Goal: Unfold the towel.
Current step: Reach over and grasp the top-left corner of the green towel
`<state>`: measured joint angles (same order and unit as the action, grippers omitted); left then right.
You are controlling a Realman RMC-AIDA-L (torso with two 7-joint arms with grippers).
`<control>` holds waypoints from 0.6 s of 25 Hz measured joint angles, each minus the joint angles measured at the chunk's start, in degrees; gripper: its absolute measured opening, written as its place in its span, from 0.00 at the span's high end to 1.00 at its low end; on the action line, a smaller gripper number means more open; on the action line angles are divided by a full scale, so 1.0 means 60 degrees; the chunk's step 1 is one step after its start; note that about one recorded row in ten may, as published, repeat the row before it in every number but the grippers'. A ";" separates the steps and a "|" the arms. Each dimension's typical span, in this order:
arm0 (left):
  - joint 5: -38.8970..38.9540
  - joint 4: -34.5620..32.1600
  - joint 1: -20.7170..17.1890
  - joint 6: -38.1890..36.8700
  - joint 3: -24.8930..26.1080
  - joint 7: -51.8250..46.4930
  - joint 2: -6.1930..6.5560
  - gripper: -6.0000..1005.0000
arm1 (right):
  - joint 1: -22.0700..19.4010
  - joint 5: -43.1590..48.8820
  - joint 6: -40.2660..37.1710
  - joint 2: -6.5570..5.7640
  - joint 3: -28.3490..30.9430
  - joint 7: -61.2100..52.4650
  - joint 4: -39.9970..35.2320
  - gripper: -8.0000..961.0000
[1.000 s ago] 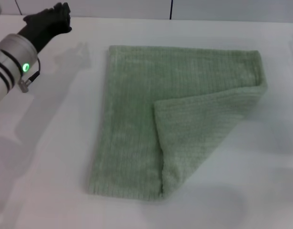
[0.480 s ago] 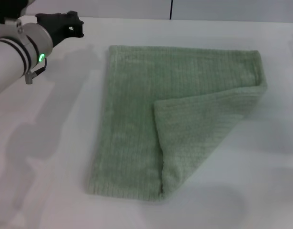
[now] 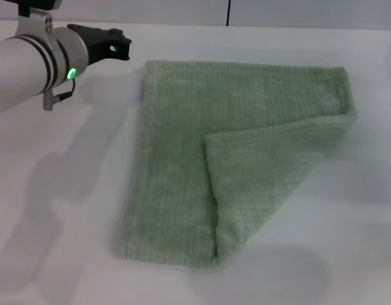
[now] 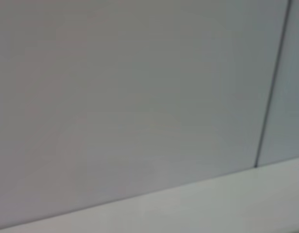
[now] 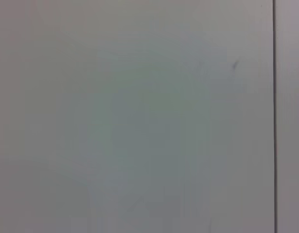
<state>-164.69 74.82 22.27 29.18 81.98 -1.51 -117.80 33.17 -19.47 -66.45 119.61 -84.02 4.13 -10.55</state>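
Note:
The towel point(image 3: 176, 146), pale sage-green with ribbed lines, lies flat on the white table point(image 3: 61, 229) in the head view. Its near right corner is folded over as a triangular flap point(image 3: 271, 171) whose tip points to the towel's middle. My left gripper point(image 3: 114, 46), black at the end of a silver arm, hovers at the far left, just left of the towel's far left corner and apart from it. The right gripper is out of view. Neither wrist view shows the towel.
A grey wall with a dark vertical seam point(image 3: 228, 13) runs behind the table. The left wrist view shows that wall and the table's far edge point(image 4: 198, 199). The right wrist view shows only wall.
My left arm has swung right and leveled out, bringing its gripper from the far left corner of the view close to the towel's far left corner. The towel has not moved.

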 joint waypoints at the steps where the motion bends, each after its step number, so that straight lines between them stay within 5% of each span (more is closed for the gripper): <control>1: 0.0000 0.0000 0.0000 0.0000 0.0000 0.0000 0.0000 1.00 | 0.0000 0.0000 0.0000 0.0000 0.0000 0.0000 0.0000 0.25; 15: 0.0212 -0.0066 0.0985 0.1686 0.0038 -0.0301 -0.0104 1.00 | 0.0067 0.0009 0.0003 0.0000 -0.0163 0.0003 0.0001 0.25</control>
<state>-163.41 74.42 28.18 39.29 82.21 -3.31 -118.43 33.58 -19.42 -66.43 119.61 -85.00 4.15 -10.54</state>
